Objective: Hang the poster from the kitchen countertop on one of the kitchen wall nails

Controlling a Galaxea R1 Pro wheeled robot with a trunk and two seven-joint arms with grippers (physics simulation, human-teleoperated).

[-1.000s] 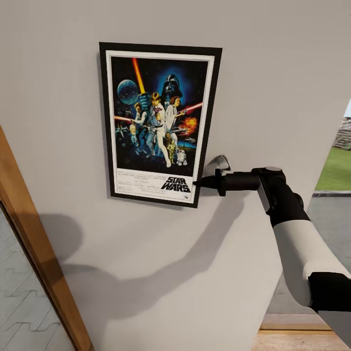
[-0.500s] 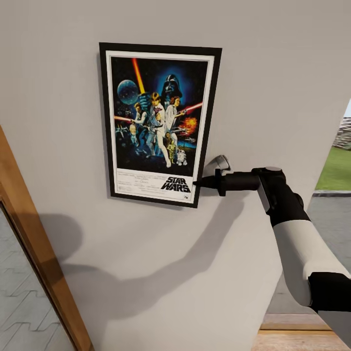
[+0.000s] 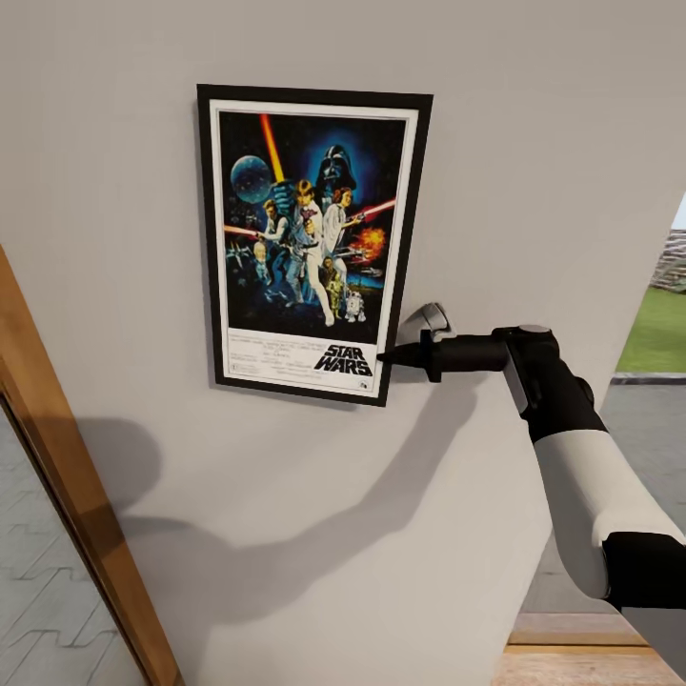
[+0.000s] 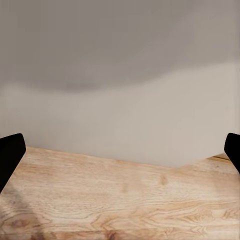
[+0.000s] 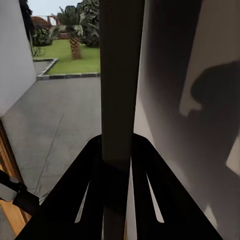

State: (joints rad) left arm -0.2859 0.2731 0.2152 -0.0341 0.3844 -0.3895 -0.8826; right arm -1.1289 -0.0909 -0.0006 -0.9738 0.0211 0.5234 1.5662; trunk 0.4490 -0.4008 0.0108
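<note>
Poster (image 3: 310, 243) is held just off the wall (image 3: 534, 143), my right fingers (image 3: 391, 358) clamped on its lower right frame edge, a stiff, light, thin panel, I judge, best held by that rim.

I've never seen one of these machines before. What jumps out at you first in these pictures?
The colourful Star Wars poster stands out, just in front of the grey wall. The right end effector pinches its lower right edge, on a black-and-white arm reaching in from the right. The arm's dark shadow falls across the wall below.
</note>
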